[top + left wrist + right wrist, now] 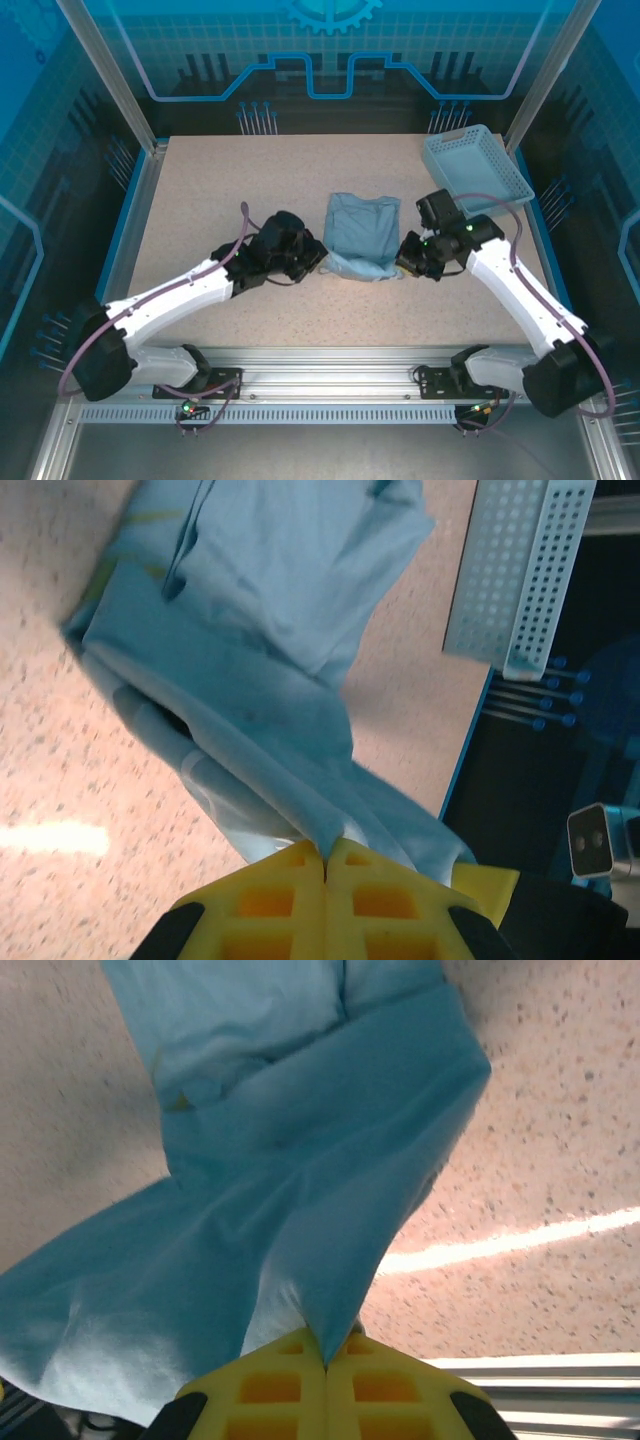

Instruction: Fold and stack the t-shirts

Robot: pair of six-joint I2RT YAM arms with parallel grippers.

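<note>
Editor: Overhead view first. What lies where?

Photographer: Pale blue t-shirts (362, 237) sit as a folded bundle near the middle of the speckled worktop (230, 180). The left pincer (320, 262) meets the bundle's near left corner, and the right pincer (405, 262) meets its near right corner. A light blue mesh basket (475, 165) stands at the far right corner, well apart from the cloth.

Editor: And the left wrist camera?

Photographer: The left pincer (326, 855) is clenched, its yellow jaws pressed together on a drawn-out edge of the t-shirts (270, 630). The rest of the fabric spreads over the worktop (50, 730) beyond. The basket (520, 570) stands at upper right, near the worktop's edge.

Editor: Right wrist?

Photographer: Much the same. The right pincer (327, 1345) is clamped on a pinch of fabric, jaws tight together. The t-shirts (300, 1180) fan upward from that grip across the worktop (540, 1140).
</note>
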